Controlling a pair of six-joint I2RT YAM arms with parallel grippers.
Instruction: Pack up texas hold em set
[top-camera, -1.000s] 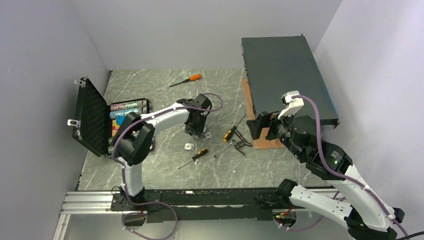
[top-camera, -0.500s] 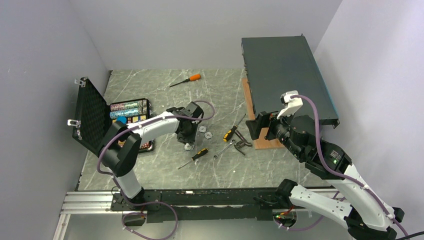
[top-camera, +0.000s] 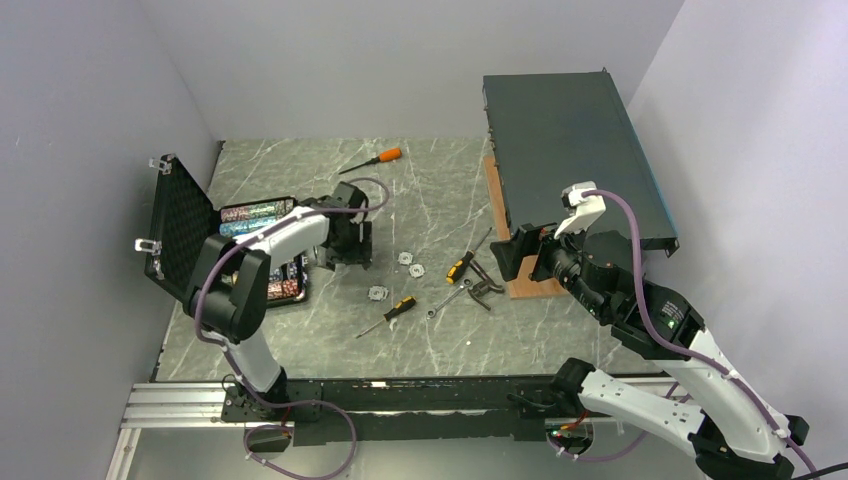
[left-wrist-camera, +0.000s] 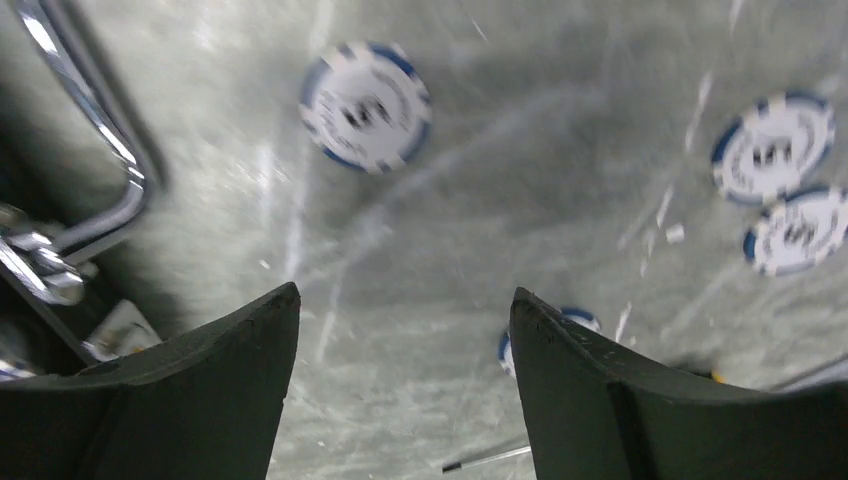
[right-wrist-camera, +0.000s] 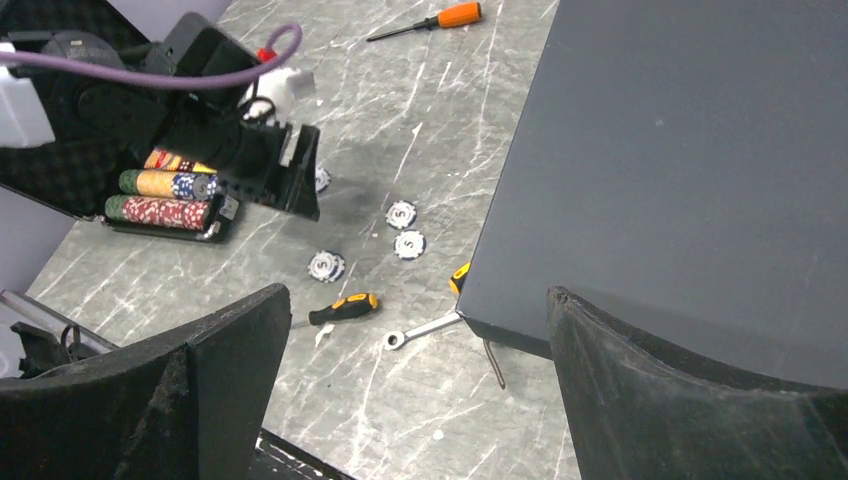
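**A:** What has just changed?

**B:** Your left gripper has swung away from the loose chips in the middle of the overhead frame. It now hangs at centre left, just beside the case. Its jaws have sprung apart, and the wrist view shows nothing between them.

**A:** So did a chip get home?

**B:** I doubt it. One chip lies on the table right by your gripper, short of the tray. It looks let go too early, though I can't be sure. Three more chips lie well apart from the case toward the centre. I judge the packing far from done, and you will probably have to pick that near chip up again.

**A:** How does the case lie?

**B:** It stands open at the left edge of the overhead frame. Its long axis runs from upper left down toward the lower edge, slightly slanted. The foam lid is upright on the far left, with its egg-crate face turned right toward the table's middle. The chip rows lie on their sides, running left to right across the tray. The chrome handle sits on the edge nearest your gripper.

**A:** And the other arm?

**B:** Your right gripper hovers at the right, spread wide and empty, beside the dark flat box.
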